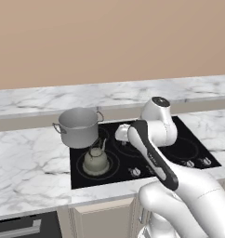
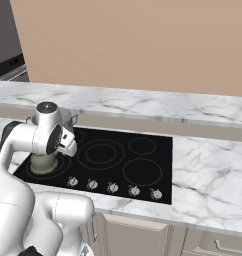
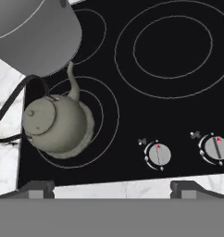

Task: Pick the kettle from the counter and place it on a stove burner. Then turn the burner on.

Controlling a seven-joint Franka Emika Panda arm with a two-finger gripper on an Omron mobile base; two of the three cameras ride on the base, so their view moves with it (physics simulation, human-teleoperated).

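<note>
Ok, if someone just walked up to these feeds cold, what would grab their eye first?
Probably the olive-grey kettle already sitting on the front-left stove burner of the black cooktop, with the steel pot close behind it at the cooktop's back-left corner. Next, the white arm reaching over the stove, its gripper open and empty above the front edge, near the row of knobs.

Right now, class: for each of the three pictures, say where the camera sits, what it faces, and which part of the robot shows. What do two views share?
Left base view: behind the arm's left, looking forward and down at the cooktop; arm rises lower right.
Right base view: behind its right, same cooktop; arm lower left.
Hand view: on the hand, looking down at the kettle on its stove burner; open gripper tips at the bottom.
Shared: left base and hand views both show the kettle beside the pot.
</note>
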